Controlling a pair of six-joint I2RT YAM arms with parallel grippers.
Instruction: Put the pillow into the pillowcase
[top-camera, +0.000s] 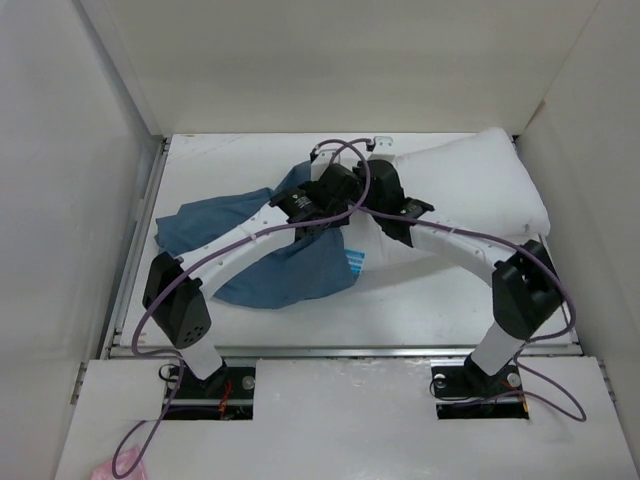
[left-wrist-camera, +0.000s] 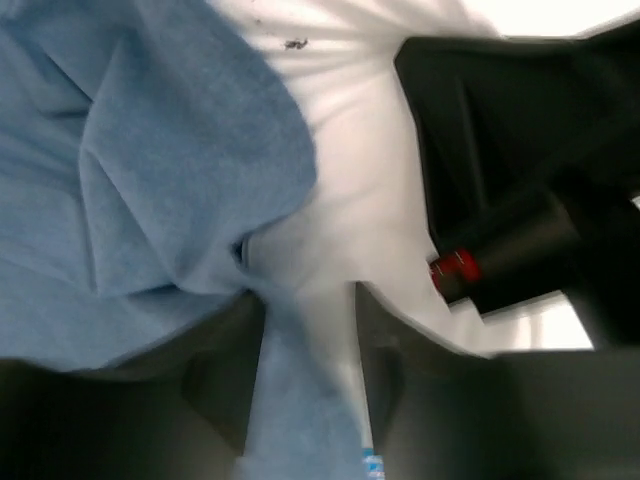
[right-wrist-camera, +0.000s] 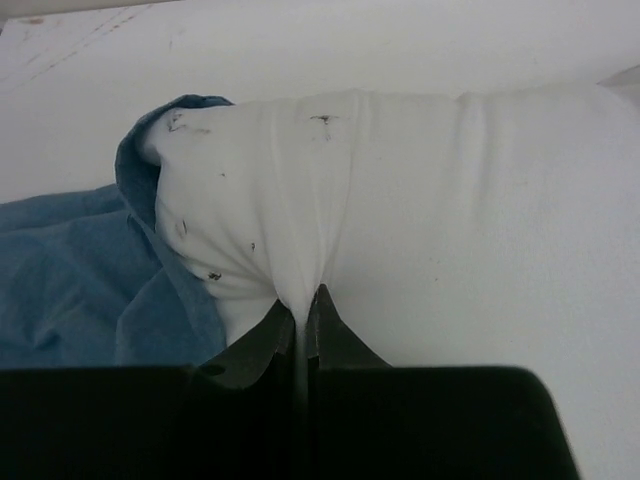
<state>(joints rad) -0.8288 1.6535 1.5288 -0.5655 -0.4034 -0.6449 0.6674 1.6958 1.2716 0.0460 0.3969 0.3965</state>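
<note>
The plump white stuffed rectangular pillow lies far right on the white table, with 1 end inside the limp blue-teal fabric pillowcase. The right gripper pinches a pillow fold, and the left gripper is opening around pillowcase cloth.

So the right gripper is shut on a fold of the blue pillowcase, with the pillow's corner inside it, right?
No. In the right wrist view the right gripper is shut on a fold of the white pillow, not the pillowcase; the pillow's corner is inside the pillowcase.
</note>
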